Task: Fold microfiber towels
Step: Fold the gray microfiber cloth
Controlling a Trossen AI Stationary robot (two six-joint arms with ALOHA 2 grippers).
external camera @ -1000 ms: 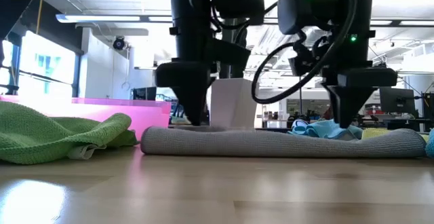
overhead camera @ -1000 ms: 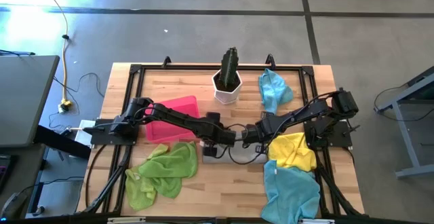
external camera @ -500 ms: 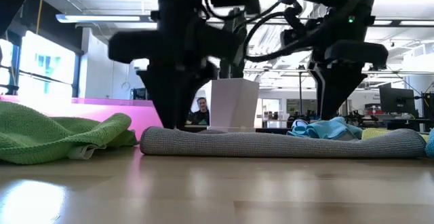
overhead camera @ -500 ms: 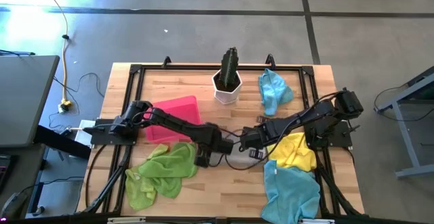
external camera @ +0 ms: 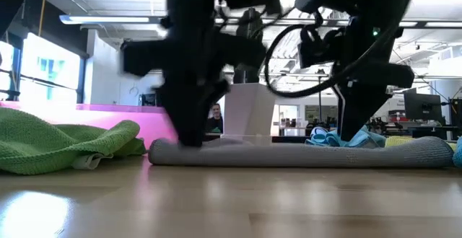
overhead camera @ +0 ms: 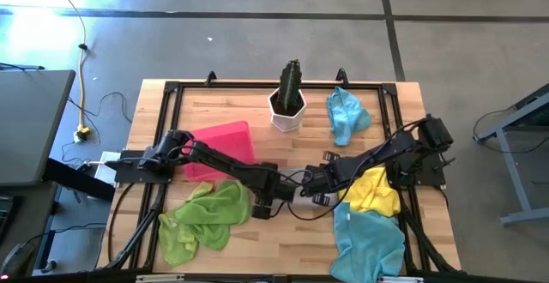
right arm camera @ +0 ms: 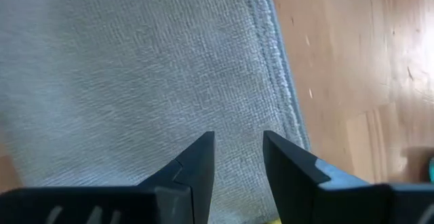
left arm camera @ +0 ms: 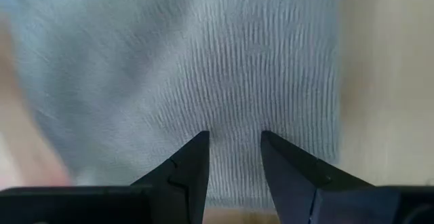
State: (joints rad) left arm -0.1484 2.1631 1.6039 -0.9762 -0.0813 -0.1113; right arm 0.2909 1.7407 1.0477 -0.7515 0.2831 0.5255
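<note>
I've got the grey towel (external camera: 296,152) lying flat mid-table with its long axis 9-to-3 in the high view, directly under both tools — left end effector (left arm camera: 234,157) over its 9 o'clock end, right end effector (right arm camera: 239,157) over its 3 o'clock end, each with fingers parted a narrow gap, gripping nothing I can see. Wooden table (overhead camera: 292,231) is bare toward 6 o'clock, so there's room to fold that way — green towels (overhead camera: 204,219) crowd 8 o'clock, yellow towel (overhead camera: 376,189) crowds 3.
</note>
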